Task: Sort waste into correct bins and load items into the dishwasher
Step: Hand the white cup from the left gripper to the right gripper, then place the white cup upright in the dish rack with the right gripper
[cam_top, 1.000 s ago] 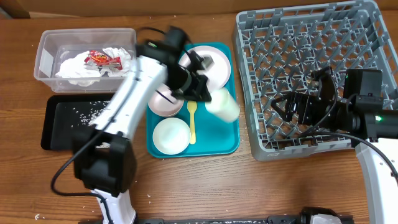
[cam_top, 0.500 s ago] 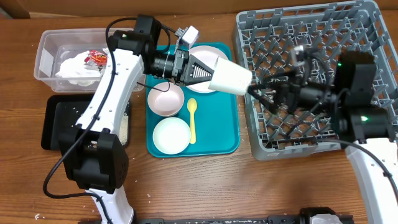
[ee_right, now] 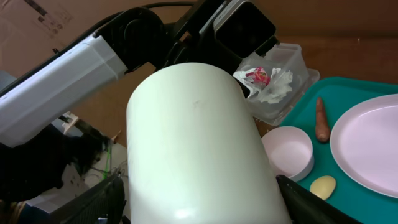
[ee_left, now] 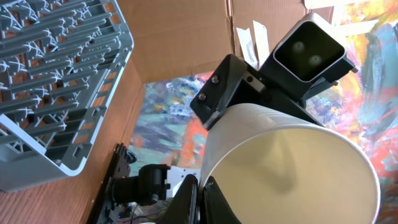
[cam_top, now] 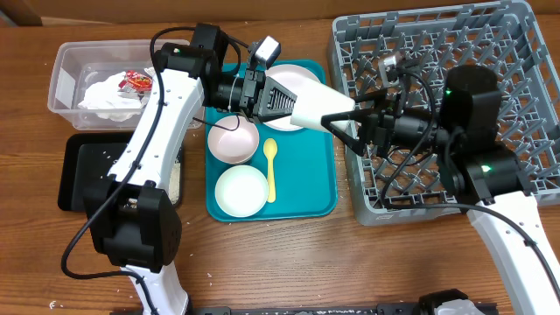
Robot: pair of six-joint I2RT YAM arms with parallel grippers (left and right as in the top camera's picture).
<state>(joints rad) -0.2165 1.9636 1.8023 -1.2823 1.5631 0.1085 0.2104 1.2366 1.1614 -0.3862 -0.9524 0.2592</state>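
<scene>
- The large square grey plastic dish rack [cam_top: 516,52] fills the table's right side. The overhead view shows much of its peg grid, the left wrist view only one corner [ee_left: 56,93].
- The larger teal rectangular tray [cam_top: 315,188] lies just left of the rack.
- The clear rectangular plastic tub [cam_top: 63,83] at far left holds the red snack wrapper [cam_top: 136,81] and the crumpled white napkins [cam_top: 105,96]. The shallow black rectangular tray [cam_top: 83,175] sits just in front of it.
- The round white plate [cam_top: 297,74] rests at the teal tray's far end, partly under the left arm.
- A pale pink bowl [cam_top: 232,140] and a white bowl [cam_top: 241,190] also sit on the teal tray.
- The small white cup [cam_top: 319,107] hangs on its side above the tray's right edge. The left wrist view looks into it [ee_left: 292,168], and the right wrist view sees its outer wall [ee_right: 199,143].
- The left gripper [cam_top: 278,98] is clamped on the cup's rim.
- The right gripper [cam_top: 354,121] has its fingers [ee_right: 99,202] spread astride the cup, not visibly pressing it.
- The pale yellow plastic spoon [cam_top: 270,166] lies beside the bowls.
- The thin orange carrot-like stick [ee_right: 320,118] shows only in the right wrist view, beside the plate.
</scene>
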